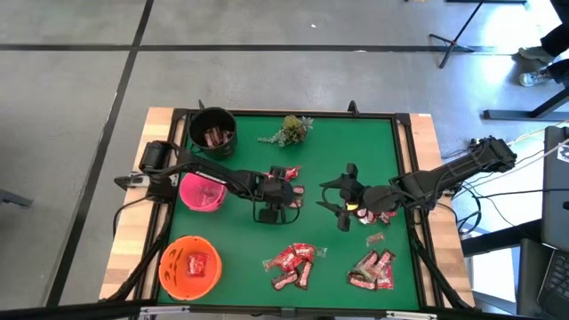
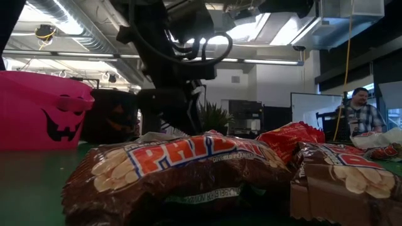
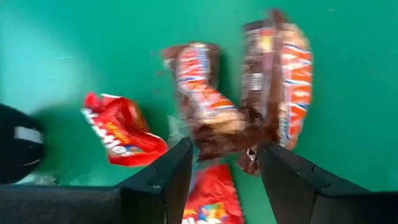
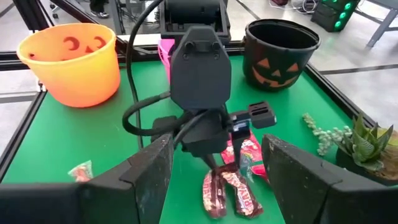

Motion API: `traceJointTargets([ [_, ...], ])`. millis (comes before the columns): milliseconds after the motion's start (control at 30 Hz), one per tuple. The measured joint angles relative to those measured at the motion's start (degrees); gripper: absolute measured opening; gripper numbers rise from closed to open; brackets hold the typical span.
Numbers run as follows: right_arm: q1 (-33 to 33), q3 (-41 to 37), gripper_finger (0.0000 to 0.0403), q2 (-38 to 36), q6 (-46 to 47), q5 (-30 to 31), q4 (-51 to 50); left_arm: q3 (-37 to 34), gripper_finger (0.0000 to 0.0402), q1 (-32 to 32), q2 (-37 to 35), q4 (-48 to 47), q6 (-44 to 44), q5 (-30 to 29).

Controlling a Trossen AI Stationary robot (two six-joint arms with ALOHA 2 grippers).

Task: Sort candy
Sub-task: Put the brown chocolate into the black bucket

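My left gripper [image 1: 277, 197] hangs over the middle of the green mat, pointing down. In the left wrist view it is open [image 3: 225, 162], a finger on each side of the near ends of two brown bars [image 3: 205, 93] that lie side by side on the mat. Red packets [image 3: 121, 134] lie beside them. My right gripper [image 1: 336, 203] is open and holds nothing; it faces the left gripper from the table's right. More candy lies in heaps near the front edge [image 1: 289, 262] [image 1: 373, 271] and by the right gripper [image 1: 373, 213]. My left gripper comes at the two brown bars from above, its open fingers [image 3: 168, 180] beside their ends [image 3: 239, 134]. The bars lie flat on the mat. Whether the fingers touch them, I cannot tell.
A black bucket [image 1: 213, 132], a pink bucket [image 1: 203, 191] and an orange bucket [image 1: 189, 265] stand along the mat's left side. A green sprig [image 1: 292, 129] sits at the far edge. A person [image 2: 361, 116] is in the room beyond the table.
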Motion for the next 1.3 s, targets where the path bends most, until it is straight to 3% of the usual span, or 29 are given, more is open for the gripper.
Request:
traceJointTargets([
  [200,0.0,0.0,0.0243,0.0,0.3,0.0,-0.1,0.0,0.0145,-0.1,0.8,1.4,2.6,-2.2],
  [400,0.0,0.0,0.0243,0.0,0.4,0.0,-0.1,0.0,0.0026,-0.8,0.8,2.4,2.9,-2.2],
  [467,0.0,0.0,0.0243,0.0,0.4,0.0,-0.1,0.0,0.0009,-0.9,0.9,2.4,2.9,-2.2],
  [667,0.0,0.0,0.0243,0.1,0.4,0.0,-0.2,1.3,0.0,-2.3,-1.1,1.9,5.5,-4.7],
  [933,0.0,0.0,0.0243,0.1,0.4,0.6,-1.2,7.3,0.0,-6.6,-8.7,-4.8,6.0,-9.8],
  [1300,0.0,0.0,0.0243,0.1,-0.7,2.4,-2.1,11.4,0.0,-11.4,-22.9,-25.4,2.7,-27.5],
])
